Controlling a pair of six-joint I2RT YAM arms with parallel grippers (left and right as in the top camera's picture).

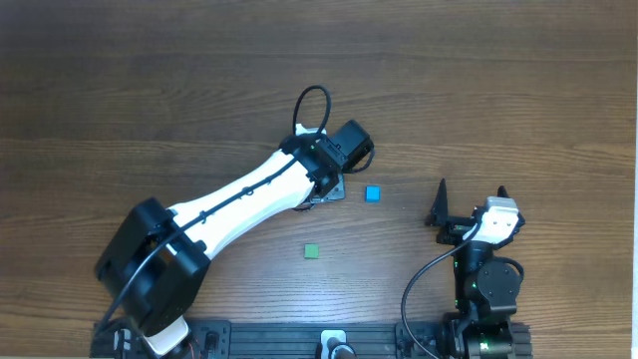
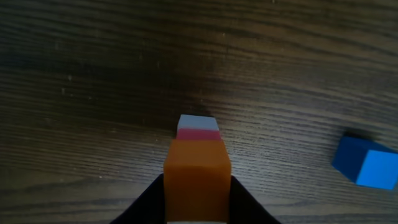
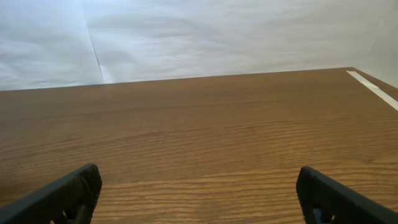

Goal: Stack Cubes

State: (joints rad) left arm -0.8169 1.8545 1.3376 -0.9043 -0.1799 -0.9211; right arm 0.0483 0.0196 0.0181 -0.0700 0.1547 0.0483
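Observation:
In the left wrist view an orange cube (image 2: 197, 177) sits between my left gripper's (image 2: 198, 202) two dark fingers, which press its sides. Under the orange cube, edges of a red cube (image 2: 199, 134) and a pale grey cube (image 2: 199, 122) show as a stack on the table. A blue cube (image 2: 367, 163) lies apart to one side; from above, the blue cube (image 1: 373, 193) is just right of the left wrist (image 1: 334, 160). A green cube (image 1: 311, 251) lies nearer the bases. My right gripper (image 1: 469, 201) rests open at the right, holding nothing.
The wooden table (image 1: 150, 90) is bare across its far half and left side. The left arm (image 1: 239, 199) stretches diagonally from the bottom left to the middle. In the right wrist view a white wall (image 3: 217, 37) stands beyond the table's far edge.

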